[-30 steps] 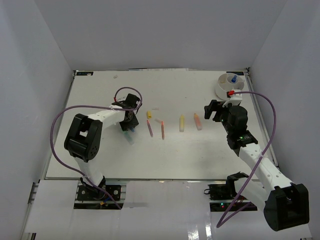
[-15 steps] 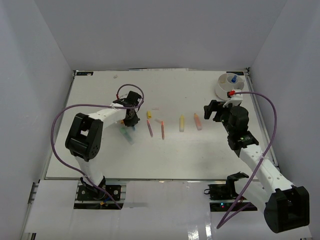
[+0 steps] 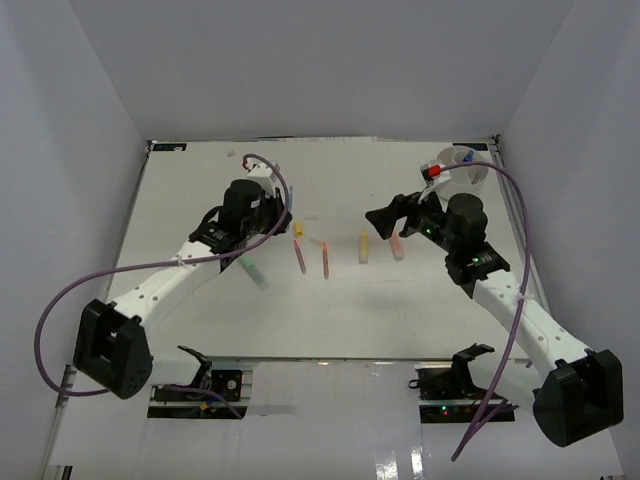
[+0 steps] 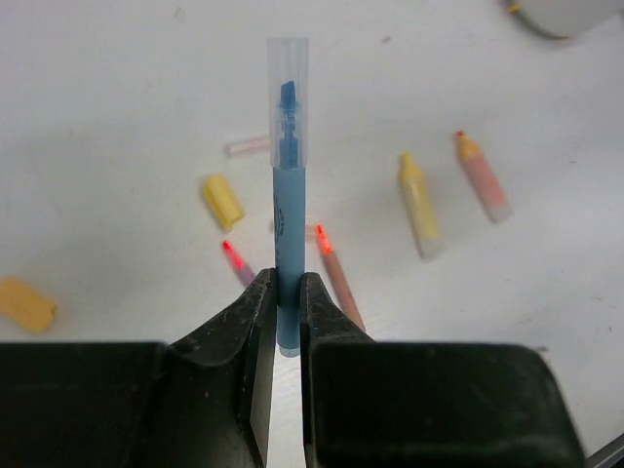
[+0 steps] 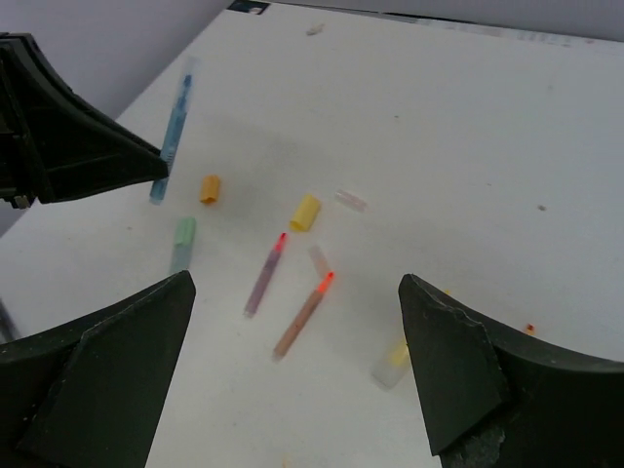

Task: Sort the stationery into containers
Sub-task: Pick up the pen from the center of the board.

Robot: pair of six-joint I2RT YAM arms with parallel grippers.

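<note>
The left pincer [image 4: 280,312] clamps a blue highlighter with a clear cap [image 4: 287,185] at frame centre. The right pincer [image 5: 292,361] gapes wide, holding nothing, above the white tabletop [image 5: 468,127].

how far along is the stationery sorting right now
Early. The white tub holds a small blue cap. The left claw grips a blue highlighter; the right claw is open, empty. Left on the table: yellow highlighter, orange highlighter, green highlighter and others.
</note>
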